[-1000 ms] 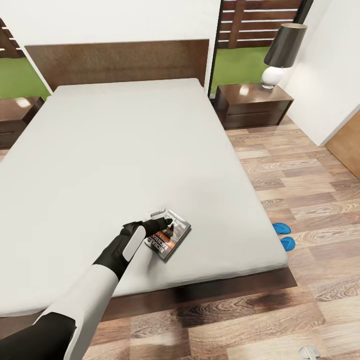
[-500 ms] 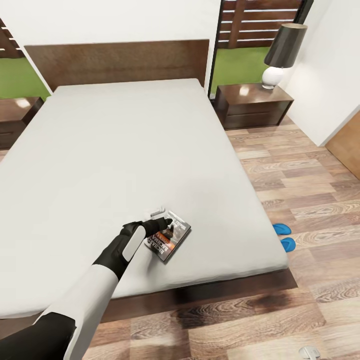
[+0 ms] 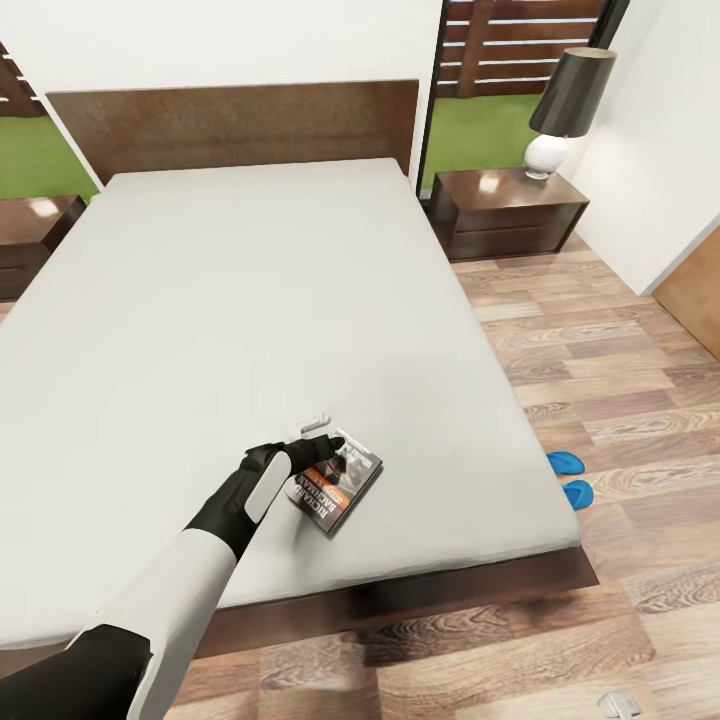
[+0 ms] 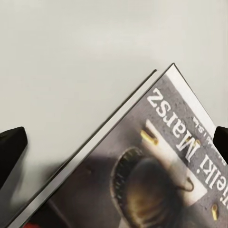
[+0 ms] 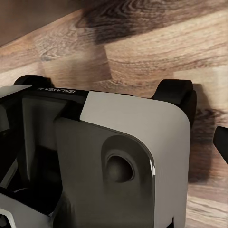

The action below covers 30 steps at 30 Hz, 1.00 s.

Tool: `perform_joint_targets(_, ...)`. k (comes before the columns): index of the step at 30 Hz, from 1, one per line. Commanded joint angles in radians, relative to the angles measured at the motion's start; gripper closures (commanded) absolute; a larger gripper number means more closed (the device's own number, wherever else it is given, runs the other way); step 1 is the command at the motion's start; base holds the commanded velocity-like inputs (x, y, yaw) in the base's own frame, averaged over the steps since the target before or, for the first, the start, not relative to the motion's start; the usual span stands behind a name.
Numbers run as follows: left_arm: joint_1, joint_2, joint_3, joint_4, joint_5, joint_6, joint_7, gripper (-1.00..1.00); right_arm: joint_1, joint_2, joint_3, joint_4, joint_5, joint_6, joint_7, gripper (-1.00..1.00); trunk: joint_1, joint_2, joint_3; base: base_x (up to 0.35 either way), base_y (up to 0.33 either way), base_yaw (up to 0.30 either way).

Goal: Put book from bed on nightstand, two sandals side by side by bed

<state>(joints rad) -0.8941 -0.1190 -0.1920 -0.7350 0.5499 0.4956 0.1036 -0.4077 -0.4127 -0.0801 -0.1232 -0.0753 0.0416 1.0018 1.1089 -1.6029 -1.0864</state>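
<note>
The left hand [image 3: 318,436] reaches out over the near part of the bed [image 3: 250,300], down on the book [image 3: 336,479]. The book lies flat on the grey mattress close to the foot edge, turned at an angle, its dark cover with the orange band facing up. In the left wrist view the two dark fingertips [image 4: 11,156] stand wide apart on either side of the book's [image 4: 156,175] corner, so the hand is spread open and grips nothing yet.

The two sandals [image 3: 570,478] lie on the plank floor just beside the bed's near right corner, close together, partly tucked under its edge. A nightstand [image 3: 508,212] stands right of the headboard, carrying a lamp [image 3: 566,108] with a dark shade.

I cannot tell how the right hand is set; the right wrist view gives the robot's own base [image 5: 118,161] over floorboards.
</note>
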Motion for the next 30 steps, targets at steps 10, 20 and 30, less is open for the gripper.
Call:
perform_joint_targets(10,0.0,0.001,-0.003,-0.001,0.008,0.003,0.01,-1.0,0.0,0.0,-0.007,0.0,0.002,0.004,0.004,-1.0,0.0,0.0,-0.001,0.077,-0.073,0.0)
perform_joint_targets(20,0.0,0.0,-0.003,-0.001,0.008,0.003,0.01,-1.0,0.0,0.0,-0.007,0.0,0.002,0.004,0.004,-1.0,0.0,0.0,-0.001,0.007,-0.009,0.0)
perform_joint_targets(30,0.0,-0.001,-0.003,-0.001,0.008,0.003,0.01,-1.0,-0.001,0.0,-0.007,0.0,0.002,0.004,0.004,-1.0,0.0,0.0,-0.001,0.029,-0.072,0.0)
